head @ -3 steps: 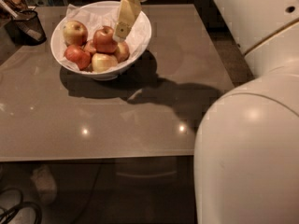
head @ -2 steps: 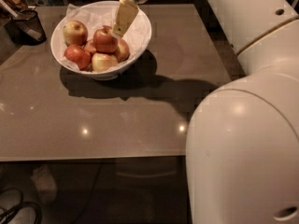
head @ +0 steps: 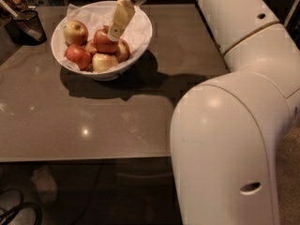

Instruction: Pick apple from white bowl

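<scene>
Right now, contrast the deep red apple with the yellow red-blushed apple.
The glossy deep red apple is dark; the yellow red-blushed apple is pale. The red one sits mid-bowl under the hand; the yellow one lies left, clear of it. Both rest in the round white bowl.

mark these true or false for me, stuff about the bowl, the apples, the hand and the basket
1. The white bowl holds several apples. True.
2. The hand reaches down into the bowl, right at the deep red apple. True.
3. The deep red apple lies on the table outside the bowl. False: it sits in the bowl among the other apples.
4. The dark mesh basket stands to the right of the bowl in the picture. False: it stands to the bowl's left, near the table's far corner.
</scene>
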`<state>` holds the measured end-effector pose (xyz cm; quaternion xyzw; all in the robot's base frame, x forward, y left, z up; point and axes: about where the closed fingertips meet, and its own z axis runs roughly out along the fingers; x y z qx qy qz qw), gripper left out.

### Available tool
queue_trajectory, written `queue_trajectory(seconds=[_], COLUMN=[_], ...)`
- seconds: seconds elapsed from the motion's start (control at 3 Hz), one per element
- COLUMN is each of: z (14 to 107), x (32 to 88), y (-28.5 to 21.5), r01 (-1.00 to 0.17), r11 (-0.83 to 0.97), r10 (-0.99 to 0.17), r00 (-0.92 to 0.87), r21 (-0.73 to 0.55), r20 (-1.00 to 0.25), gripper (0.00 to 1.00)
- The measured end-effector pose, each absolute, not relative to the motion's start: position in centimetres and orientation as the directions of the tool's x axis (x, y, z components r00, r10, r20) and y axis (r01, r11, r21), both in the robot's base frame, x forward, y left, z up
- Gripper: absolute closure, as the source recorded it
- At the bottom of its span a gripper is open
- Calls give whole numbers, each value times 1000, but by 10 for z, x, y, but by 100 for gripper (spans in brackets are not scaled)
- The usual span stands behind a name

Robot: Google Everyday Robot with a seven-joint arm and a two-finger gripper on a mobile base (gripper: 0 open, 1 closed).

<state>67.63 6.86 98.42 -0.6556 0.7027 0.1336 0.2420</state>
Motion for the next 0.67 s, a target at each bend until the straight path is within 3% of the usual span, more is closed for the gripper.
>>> queue_trajectory(seconds=[0.67], z=[980], x=[686], y=[84], r01=[-990], r11=[81], r10=[-848], r00=[-8], r21=[-115], r20=[-530], gripper=[23])
